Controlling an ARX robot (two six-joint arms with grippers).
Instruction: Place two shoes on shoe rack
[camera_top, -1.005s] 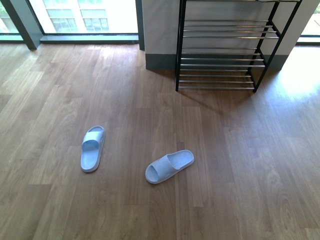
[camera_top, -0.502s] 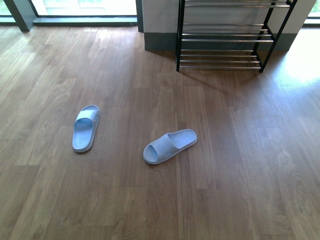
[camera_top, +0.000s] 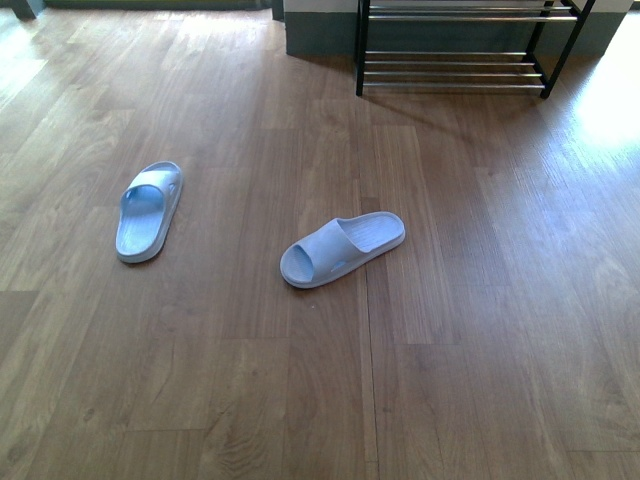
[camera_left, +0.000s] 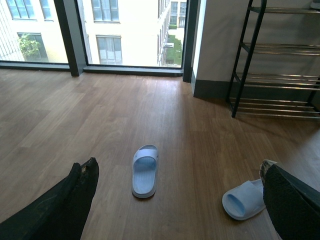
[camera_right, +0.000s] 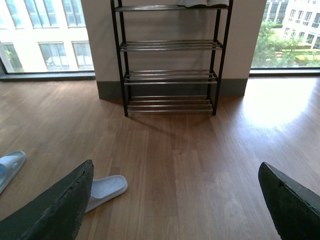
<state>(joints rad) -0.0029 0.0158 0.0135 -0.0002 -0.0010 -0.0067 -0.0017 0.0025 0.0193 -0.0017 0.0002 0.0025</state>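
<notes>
Two pale-blue slides lie on the wooden floor. The left slide (camera_top: 147, 211) lies lengthwise at mid-left; the right slide (camera_top: 342, 247) lies slanted near the middle. Both show in the left wrist view: the left slide (camera_left: 145, 170) between the fingers, the right slide (camera_left: 244, 199) partly behind one finger. My left gripper (camera_left: 180, 172) is open above the floor, empty. My right gripper (camera_right: 175, 172) is open and empty; the right slide (camera_right: 105, 189) shows beside one finger. The shoe rack (camera_top: 452, 70) stands at the far wall, fully seen in the right wrist view (camera_right: 170, 60). Neither gripper shows in the front view.
White soles of a pair of shoes (camera_right: 202, 3) rest on the rack's top shelf. Floor-to-ceiling windows (camera_left: 125, 30) run along the far wall left of a grey wall column (camera_right: 97, 45). A second window (camera_right: 285, 35) lies right of the rack.
The front view has tilted down and moved forward: the slides have shifted up in the picture and look larger, and only the rack's lowest shelves remain in view.
</notes>
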